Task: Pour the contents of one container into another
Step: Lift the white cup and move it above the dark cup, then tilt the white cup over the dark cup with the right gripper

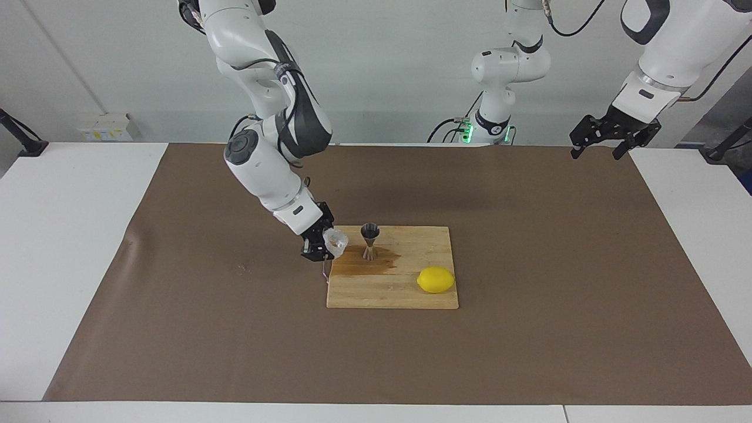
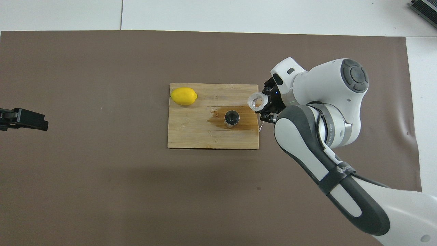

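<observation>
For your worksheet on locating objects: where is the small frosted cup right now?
The cup is held in the right claw, in the air over the edge of the board at the right arm's end, beside the jigger.

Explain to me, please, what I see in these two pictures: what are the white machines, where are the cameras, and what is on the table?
They are two robot arms, each ending in a two-finger gripper. One picture faces the robots across the table; the other looks down from above their end. On brown paper lies a wooden cutting board with a wet stain, a steel jigger standing upright on it, and a lemon. The right gripper is shut on a small whitish cup, holding it over the board's edge beside the jigger. The left gripper waits open, raised at its own end of the table.
</observation>
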Motion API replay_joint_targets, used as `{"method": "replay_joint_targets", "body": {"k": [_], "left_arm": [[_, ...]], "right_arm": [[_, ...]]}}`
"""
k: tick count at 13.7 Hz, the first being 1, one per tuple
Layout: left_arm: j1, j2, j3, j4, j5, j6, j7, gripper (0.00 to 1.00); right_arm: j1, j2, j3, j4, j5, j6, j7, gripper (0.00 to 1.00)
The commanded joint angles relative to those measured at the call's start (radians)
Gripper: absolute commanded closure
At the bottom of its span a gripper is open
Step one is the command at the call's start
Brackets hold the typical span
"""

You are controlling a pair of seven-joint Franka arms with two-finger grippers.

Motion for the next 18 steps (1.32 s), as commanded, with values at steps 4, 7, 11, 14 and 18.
{"method": "replay_joint_targets", "body": {"k": [4, 7, 11, 14, 18], "left_arm": [[0.019, -0.027, -0.013, -0.025, -0.006, -0.004, 0.012, 0.0], [0.019, -0.027, -0.013, -0.025, -0.006, -0.005, 0.012, 0.0], [0.019, -0.027, -0.013, -0.025, -0.006, -0.005, 0.012, 0.0], [0.019, -0.027, -0.013, -0.027, -0.006, -0.004, 0.012, 0.0], [0.019, -0.027, -0.013, -0.027, -0.006, -0.005, 0.012, 0.0]], "right_arm": [[0.032, -0.03, 0.003, 0.006, -0.192, -0.003, 0.109, 0.57], [0.071, -0.032, 0.0, 0.006, -0.211, 0.003, 0.154, 0.57], [0.124, -0.04, 0.003, 0.006, -0.398, -0.001, 0.3, 0.57], [0.131, -0.044, 0.004, 0.005, -0.439, -0.006, 0.34, 0.57], [0.154, -0.049, 0.004, 0.005, -0.542, -0.004, 0.341, 0.57]]}}
